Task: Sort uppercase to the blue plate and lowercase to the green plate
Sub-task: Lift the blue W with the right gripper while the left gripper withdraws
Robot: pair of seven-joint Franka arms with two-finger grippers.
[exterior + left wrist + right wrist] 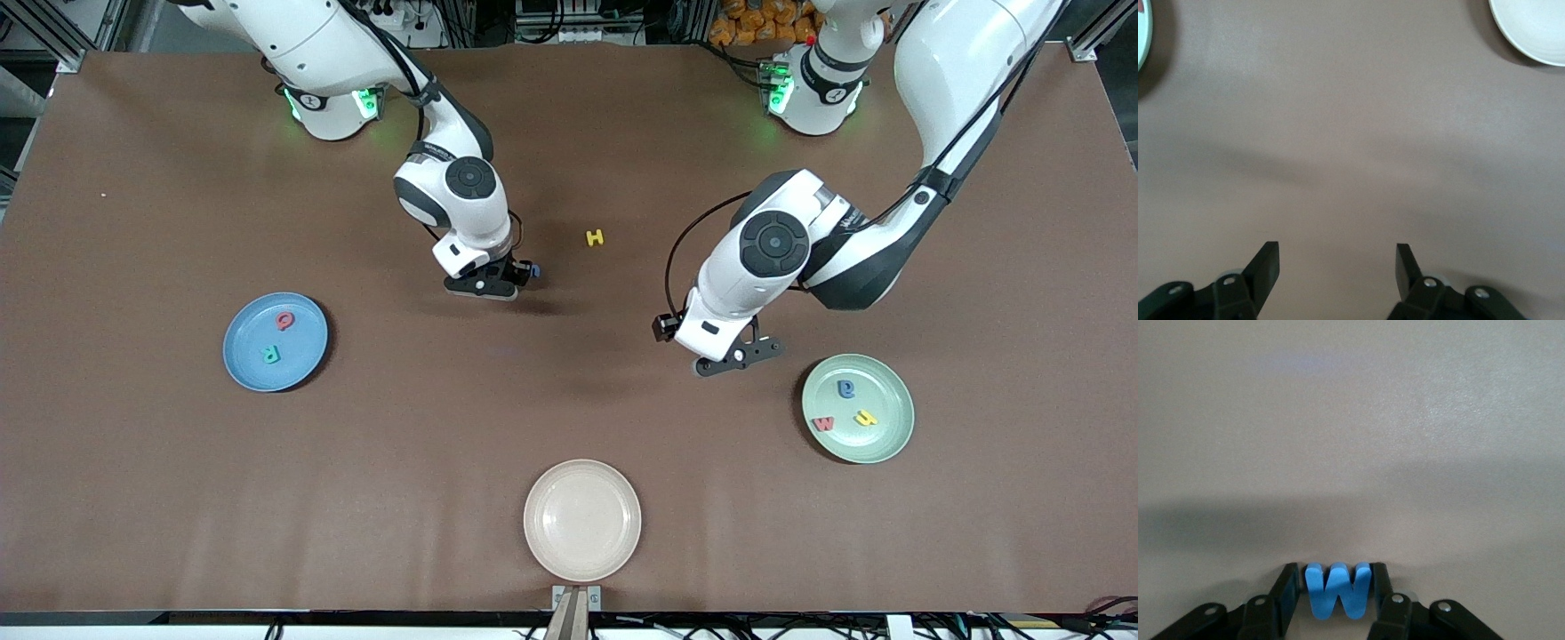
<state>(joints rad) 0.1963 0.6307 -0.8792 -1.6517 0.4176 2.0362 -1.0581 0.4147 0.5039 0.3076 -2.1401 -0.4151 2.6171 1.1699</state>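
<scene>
Two right gripper [1337, 590] fingers pinched the light, squashy foam W [1337, 589] by its outer edges, while the waiting left gripper [1338, 270] gaped empty.

A brown cloth-like mat [569, 427] is covering the desk, lying smooth (a few shallow creases are showing). Aluminium framing [53, 36] is standing along the desk's robot-base edge, and orange objects [760, 22] are sitting piled there among dark cables.

Three plates [276, 342], seven foam letters [595, 237], perhaps more hidden.
</scene>
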